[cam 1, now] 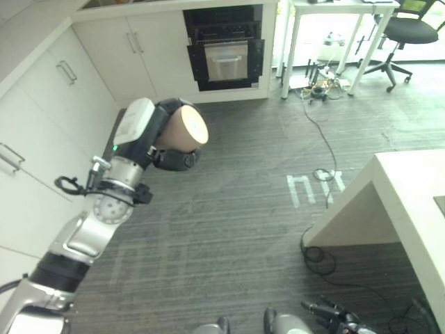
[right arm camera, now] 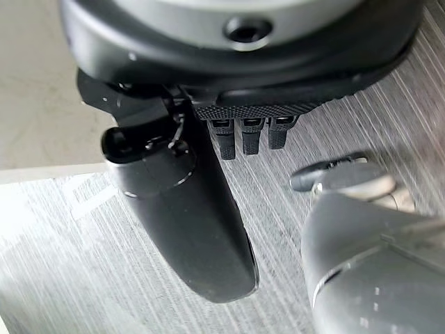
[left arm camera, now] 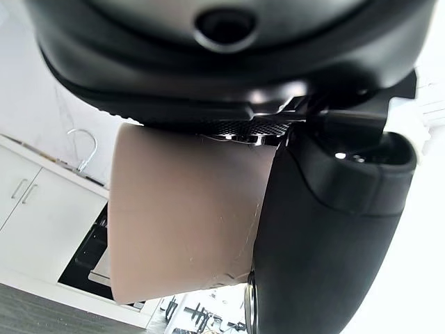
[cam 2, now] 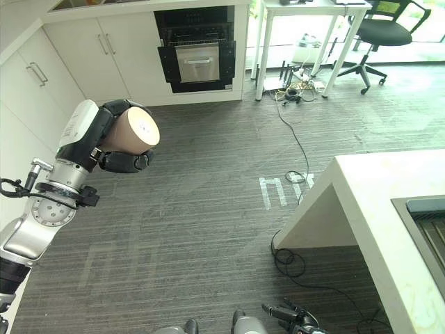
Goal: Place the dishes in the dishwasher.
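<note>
Left hand (cam 1: 163,136) is raised above the floor with its fingers curled around a beige cup (cam 1: 186,129), whose inside is hidden. Right hand (right arm camera: 188,202) hangs with fingers relaxed. Far behind stands the open dishwasher (cam 1: 224,56), beside white cabinets (cam 1: 125,59).

Cups: one, a tan cup (cam 1: 186,129) gripped in the left hand (cam 1: 161,136)
Dishwashers: one, a dishwasher (cam 1: 224,47) with its door open, well beyond the left hand
Office chairs: one, an office chair (cam 1: 409,31) far off to the hand's right
White tables: one, a white table (cam 1: 334,8) beside the chair
Counters: one, a counter (cam 2: 389,209) well right of the hand
</note>
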